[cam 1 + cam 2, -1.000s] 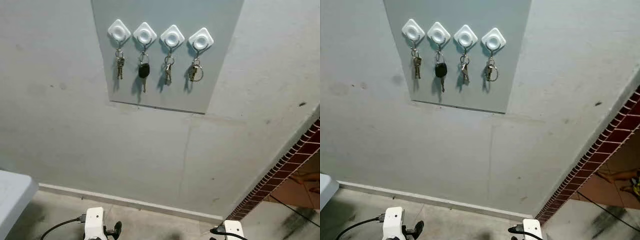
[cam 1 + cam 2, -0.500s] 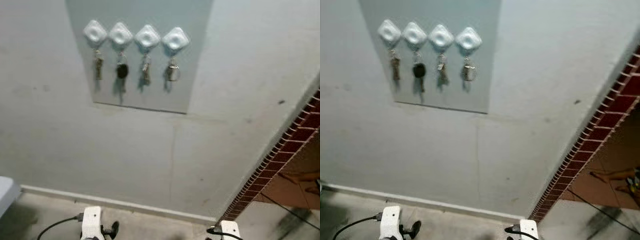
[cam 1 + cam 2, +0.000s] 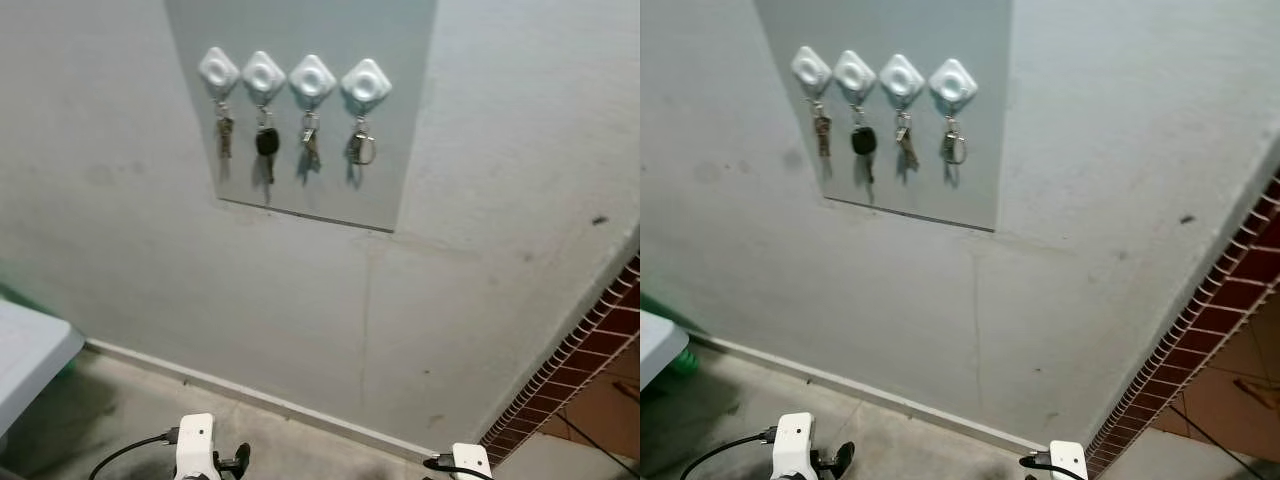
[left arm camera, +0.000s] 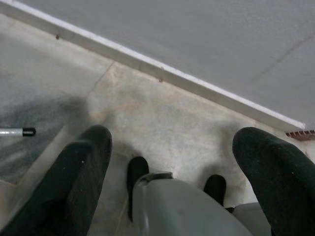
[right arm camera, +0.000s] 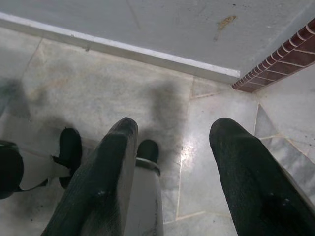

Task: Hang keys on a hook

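Note:
Four white diamond-shaped hooks [image 3: 291, 78] sit in a row on a grey panel [image 3: 400, 110] high on the wall. Each carries a bunch of keys: small keys [image 3: 225, 137] on the far left, a black-headed car key [image 3: 266, 144], another small bunch [image 3: 310, 150], and keys on a ring [image 3: 360, 149] on the right. Both arms hang low at the picture's bottom edge, far below the hooks. My left gripper [image 4: 172, 162] is open over the floor with nothing between its fingers. My right gripper [image 5: 172, 162] is open too, holding nothing.
A white skirting board [image 3: 250, 395] runs along the foot of the wall above the stone floor [image 4: 162, 123]. A white table corner [image 3: 30, 355] juts in at the left. A red brick edge [image 3: 570, 375] slants down at the right.
The whole picture shifted: the hooks swung left, then back right and look a little smaller and lower. The camera and arms moved; keys keep their places.

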Available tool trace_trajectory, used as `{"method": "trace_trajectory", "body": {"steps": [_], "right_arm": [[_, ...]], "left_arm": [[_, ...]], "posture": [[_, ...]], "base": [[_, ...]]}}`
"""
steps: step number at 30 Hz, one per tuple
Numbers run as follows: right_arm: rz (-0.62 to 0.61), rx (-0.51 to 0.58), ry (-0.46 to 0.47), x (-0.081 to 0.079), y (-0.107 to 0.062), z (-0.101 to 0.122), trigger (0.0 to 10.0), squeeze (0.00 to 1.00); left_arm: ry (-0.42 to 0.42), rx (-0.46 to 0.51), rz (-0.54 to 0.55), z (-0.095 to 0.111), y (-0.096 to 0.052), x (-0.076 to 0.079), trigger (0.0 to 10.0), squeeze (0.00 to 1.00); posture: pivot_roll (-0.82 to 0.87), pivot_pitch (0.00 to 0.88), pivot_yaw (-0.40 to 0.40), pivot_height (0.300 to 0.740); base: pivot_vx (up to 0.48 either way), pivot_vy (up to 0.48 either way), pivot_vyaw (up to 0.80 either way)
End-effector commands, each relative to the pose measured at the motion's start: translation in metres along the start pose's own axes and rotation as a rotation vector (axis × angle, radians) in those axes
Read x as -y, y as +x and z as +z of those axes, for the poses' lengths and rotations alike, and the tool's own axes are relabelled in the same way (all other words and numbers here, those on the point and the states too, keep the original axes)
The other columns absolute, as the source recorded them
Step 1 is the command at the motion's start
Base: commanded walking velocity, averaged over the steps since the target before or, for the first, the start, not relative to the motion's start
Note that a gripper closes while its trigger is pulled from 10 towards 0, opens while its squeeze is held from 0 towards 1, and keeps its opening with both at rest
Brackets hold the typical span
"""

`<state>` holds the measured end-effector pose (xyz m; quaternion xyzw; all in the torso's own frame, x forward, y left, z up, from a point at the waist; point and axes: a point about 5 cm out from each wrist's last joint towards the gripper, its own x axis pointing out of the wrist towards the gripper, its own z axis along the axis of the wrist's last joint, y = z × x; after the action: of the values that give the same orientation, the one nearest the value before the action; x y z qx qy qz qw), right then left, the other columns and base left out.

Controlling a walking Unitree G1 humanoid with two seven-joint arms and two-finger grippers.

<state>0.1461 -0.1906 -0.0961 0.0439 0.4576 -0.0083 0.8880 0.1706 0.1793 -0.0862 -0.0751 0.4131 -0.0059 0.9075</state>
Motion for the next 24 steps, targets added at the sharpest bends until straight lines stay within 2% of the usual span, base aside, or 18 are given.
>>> {"method": "trace_trajectory", "body": {"steps": [1, 14, 24], "right_arm": [[-0.001, 0.013, 0.01, -0.0002, 0.0006, 0.0029, 10.0, 0.0], [0.001, 0.015, 0.009, -0.0004, 0.0009, 0.004, 10.0, 0.0], [0.004, 0.015, 0.007, -0.0016, 0.0013, 0.0045, 10.0, 0.0]], "left_arm": [[-0.006, -0.005, 0.015, -0.0002, -0.0005, -0.0033, 10.0, 0.0], [-0.001, -0.013, 0.014, -0.001, -0.0002, -0.002, 10.0, 0.0], [0.009, -0.015, 0.006, 0.0002, 0.0007, 0.0, 10.0, 0.0]], "posture": [[0.02, 0.0, -0.01, 0.732], [0.02, 0.0, -0.01, 0.732], [0.02, 0.0, -0.011, 0.732]], "base": [[0.0, 0.0, 0.0], [0.0, 0.0, 0.0], [0.0, -0.456, 0.0]]}}
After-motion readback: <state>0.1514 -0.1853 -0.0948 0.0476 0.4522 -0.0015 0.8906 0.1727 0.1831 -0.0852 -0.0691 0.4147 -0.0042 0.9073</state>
